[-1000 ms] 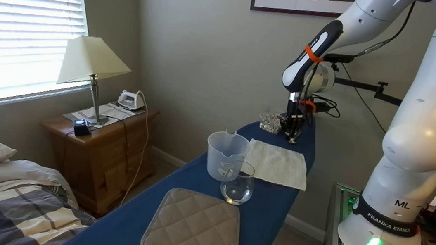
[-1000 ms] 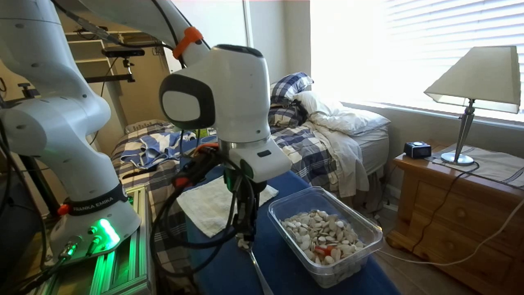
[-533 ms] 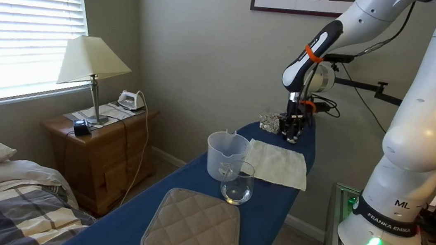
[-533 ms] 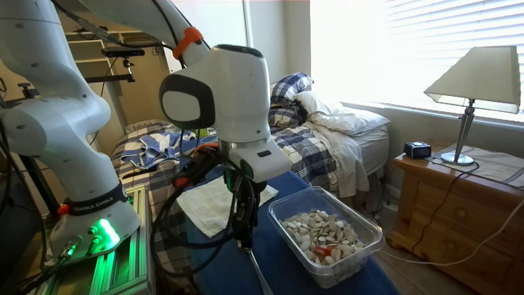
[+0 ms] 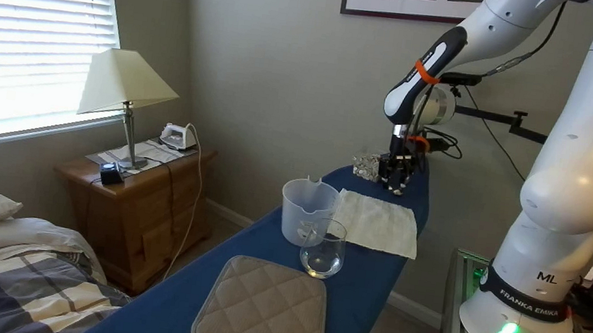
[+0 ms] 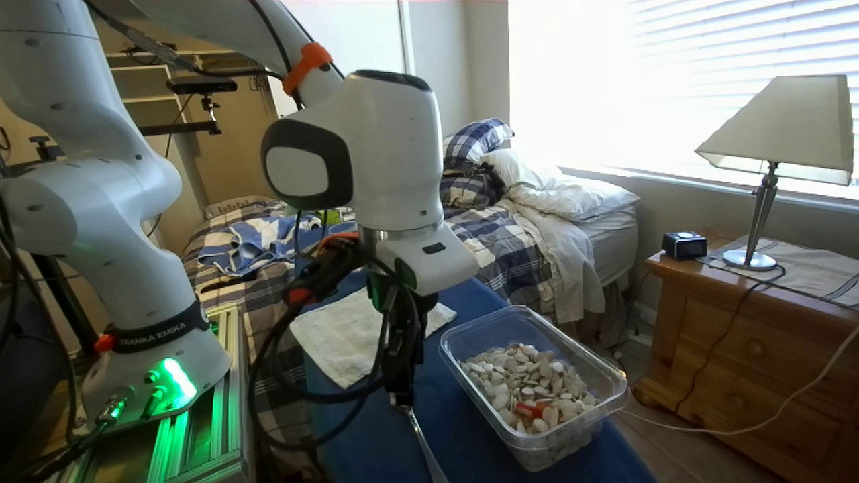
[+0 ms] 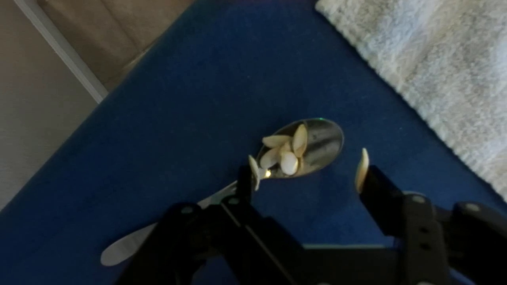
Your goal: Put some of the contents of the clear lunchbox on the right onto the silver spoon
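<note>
Beside the towel point(image 7: 431, 63), the silver spoon point(image 7: 326, 144) lies hollow side up, presumably to receive seeds point(image 7: 289, 163), several already in its bowl; there the gripper point(image 7: 307, 180) stands wide, apparently for release, a seed point(image 7: 362, 170) at each fingertip. The clear lunchbox point(image 6: 564, 446), likely their source, sits nearby.

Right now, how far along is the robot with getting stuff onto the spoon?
Done: some seeds, probably from the clear lunchbox, already lie in the silver spoon.
In progress: the hand is open at the spoon, with a seed at each fingertip.
Left: perhaps just freeing those two seeds and backing away.
</note>
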Action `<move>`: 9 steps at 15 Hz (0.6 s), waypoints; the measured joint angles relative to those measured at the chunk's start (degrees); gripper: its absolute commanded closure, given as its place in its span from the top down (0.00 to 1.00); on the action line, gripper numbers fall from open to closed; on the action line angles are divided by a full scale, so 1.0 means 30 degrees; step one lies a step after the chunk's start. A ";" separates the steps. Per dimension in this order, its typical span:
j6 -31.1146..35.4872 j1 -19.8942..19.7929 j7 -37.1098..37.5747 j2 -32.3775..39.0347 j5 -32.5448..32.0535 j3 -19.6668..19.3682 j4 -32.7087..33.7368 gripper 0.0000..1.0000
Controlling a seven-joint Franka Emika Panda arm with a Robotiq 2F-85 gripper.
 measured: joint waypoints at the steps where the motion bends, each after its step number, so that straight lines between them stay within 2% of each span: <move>1: -0.0031 0.0038 0.0000 -0.0167 0.0000 0.0039 0.0006 0.69; 7: -0.1236 0.0555 0.0034 -0.2494 0.0000 0.0430 0.0470 0.76; 9: -0.1447 0.0750 0.0154 -0.3048 0.0000 0.0546 0.0929 0.73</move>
